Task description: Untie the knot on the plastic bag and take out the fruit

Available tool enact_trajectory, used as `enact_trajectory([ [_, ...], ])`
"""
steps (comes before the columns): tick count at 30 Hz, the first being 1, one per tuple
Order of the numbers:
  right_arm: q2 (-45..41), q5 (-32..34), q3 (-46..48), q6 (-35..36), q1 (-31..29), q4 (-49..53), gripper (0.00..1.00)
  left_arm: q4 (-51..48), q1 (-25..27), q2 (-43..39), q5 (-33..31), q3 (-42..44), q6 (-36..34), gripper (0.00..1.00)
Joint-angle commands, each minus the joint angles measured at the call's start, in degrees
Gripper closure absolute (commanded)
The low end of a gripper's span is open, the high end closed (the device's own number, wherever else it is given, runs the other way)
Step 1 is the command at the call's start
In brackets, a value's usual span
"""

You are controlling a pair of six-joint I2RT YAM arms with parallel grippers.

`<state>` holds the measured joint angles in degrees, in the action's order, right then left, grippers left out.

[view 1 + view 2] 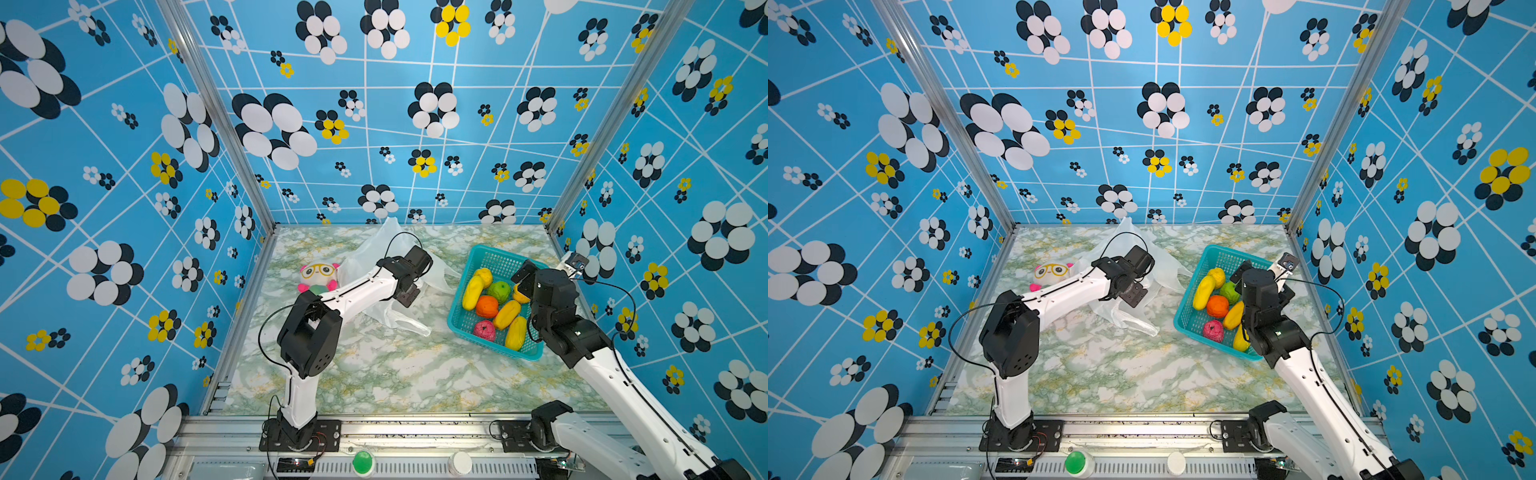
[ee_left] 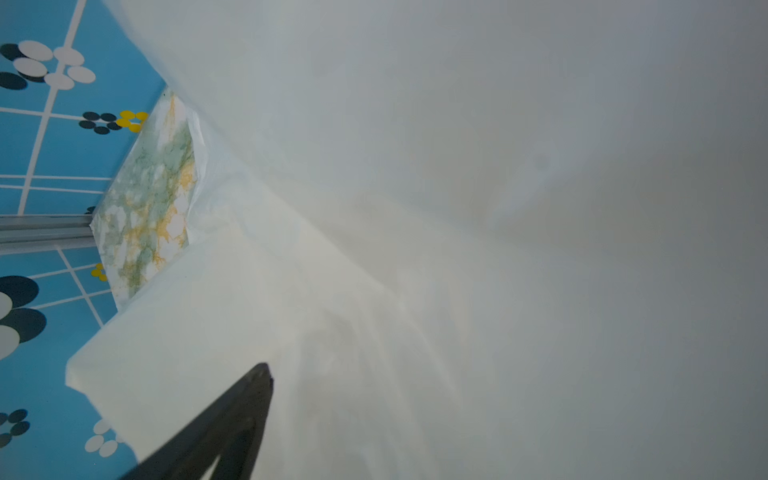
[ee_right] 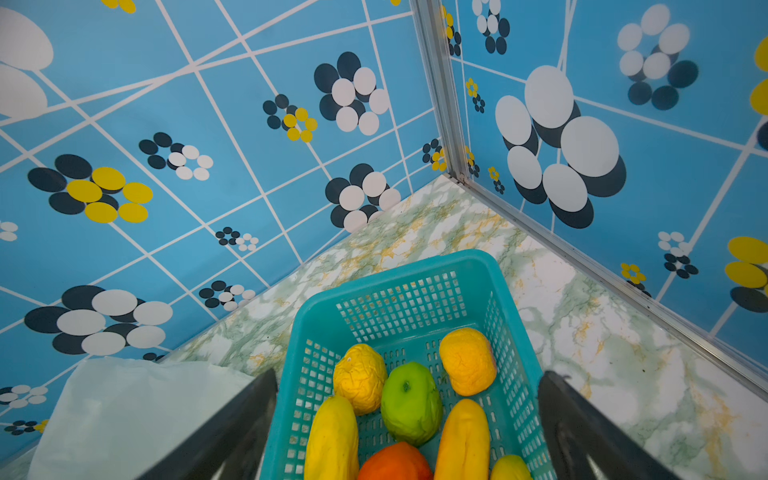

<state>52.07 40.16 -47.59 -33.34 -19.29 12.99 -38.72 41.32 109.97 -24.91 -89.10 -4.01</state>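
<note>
Right now the plastic bag [image 1: 371, 252] lies crumpled and slack on the marbled table [image 1: 395, 374], toward the back wall and left of the middle, with a handle loop [image 1: 411, 327] spread loose on the tabletop. The left gripper [image 1: 407, 296] hangs over the bag. In its wrist view one dark finger [image 2: 237, 419] shows, and white film [image 2: 415, 208] veils the rest, so I take its jaws as spread wide and cannot see the second finger. The fruit [image 1: 487, 306] sits in the teal basket [image 1: 496, 259] at the table's right side: yellow oblong pieces, a green one [image 3: 411, 403], an orange one and a pink-red one [image 1: 484, 331]. The right gripper [image 3: 409, 374] hovers above the basket, jaws well apart and clamped on nothing. A plush toy with glasses [image 1: 318, 275] lies just beside the bag's left edge, partly behind the left arm.
</note>
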Motion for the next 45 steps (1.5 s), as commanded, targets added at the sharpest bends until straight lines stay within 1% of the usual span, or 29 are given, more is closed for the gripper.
enact_trajectory([
  [1,-1.2,-0.1,0.5,0.8,0.3,-0.9,0.01,2.2,1.0,-6.1,-1.0,1.9,-4.0,0.01],
  [3,-1.4,-0.1,0.6,0.8,0.3,-0.9,0.01,0.4,1.8,-6.3,-2.7,1.2,-4.3,0.01],
  [5,-1.6,-0.1,0.6,0.8,0.3,-0.8,0.01,-1.3,2.3,-5.8,-6.9,0.3,-4.1,0.01],
  [6,-1.6,-0.1,0.5,0.8,0.3,-0.8,0.01,-1.4,2.5,-6.1,-7.2,0.5,-4.2,0.01],
  [9,-2.0,0.0,0.6,0.8,0.3,-0.8,0.01,0.4,3.6,-8.8,-2.0,2.3,-5.4,0.01],
  [13,-2.0,0.2,1.0,1.1,0.3,-1.1,0.01,1.5,5.3,-11.6,2.0,2.2,-5.6,0.01],
  [15,-1.8,0.6,1.4,1.8,0.3,-1.8,0.01,3.5,5.3,-14.7,5.8,3.0,-4.8,0.01],
  [16,-1.7,1.9,1.6,2.5,0.3,-2.1,0.01,5.0,5.3,-16.9,7.3,3.8,-4.4,0.01],
  [18,-0.9,7.6,2.6,3.1,0.4,-2.4,0.01,8.3,5.1,-22.2,9.5,6.1,-2.9,0.01],
  [20,0.1,13.1,4.8,4.9,1.2,-4.9,0.01,11.6,4.5,-28.3,12.5,9.0,-1.3,0.01],
  [22,0.8,13.8,7.0,5.4,3.1,-7.0,0.01,14.6,3.7,-34.5,13.3,12.2,0.1,0.01],
  [24,1.8,14.7,8.8,5.5,5.4,-8.5,0.01,17.7,2.2,-40.8,10.4,17.0,1.8,0.01],
  [26,2.7,15.5,10.9,4.9,8.0,-9.9,0.01,20.9,-0.9,-46.5,6.9,22.6,4.4,0.01],
  [29,4.4,15.4,13.2,3.4,12.1,-9.8,0.01,24.6,-9.6,-55.0,4.6,31.6,8.7,0.01],
  [30,4.8,15.5,13.9,2.9,14.5,-9.5,0.01,25.9,-12.7,-57.4,3.3,34.6,9.7,0.01],
  [31,5.1,15.5,14.5,3.0,15.6,-9.9,0.01,27.3,-15.0,-59.3,2.0,37.2,9.9,0.01],
  [32,5.5,15.5,15.6,4.6,16.4,-11.6,0.01,29.4,-17.4,-61.2,-0.5,40.5,9.6,0.01],
  [34,7.1,15.8,19.8,10.1,16.6,-19.9,0.01,35.3,-20.4,-63.4,-7.0,46.7,8.2,0.01],
  [35,7.5,16.6,21.7,9.9,16.7,-22.6,0.01,39.8,-21.7,-63.7,-11.6,50.6,7.2,0.01],
  [36,7.6,16.6,23.8,9.6,17.0,-25.8,0.01,43.8,-23.0,-63.6,-14.7,54.2,6.9,0.01],
  [37,7.6,16.2,25.6,10.6,17.3,-29.2,0.01,45.9,-24.6,-63.4,-16.3,56.6,7.4,0.01],
  [39,7.3,16.4,28.1,12.2,17.5,-32.7,0.01,47.9,-28.3,-62.4,-17.8,60.3,10.6,0.01],
  [42,6.5,15.1,28.3,16.2,17.8,-32.4,0.01,49.9,-33.8,-61.4,-16.6,63.9,14.8,0.01],
  [43,6.5,14.9,28.0,16.4,17.8,-31.6,0.01,50.8,-34.8,-61.3,-16.3,64.9,15.2,0.01],
  [45,6.8,13.5,27.9,16.3,17.9,-31.1,0.01,56.5,-36.2,-60.7,-15.4,68.6,14.5,0.01],
])
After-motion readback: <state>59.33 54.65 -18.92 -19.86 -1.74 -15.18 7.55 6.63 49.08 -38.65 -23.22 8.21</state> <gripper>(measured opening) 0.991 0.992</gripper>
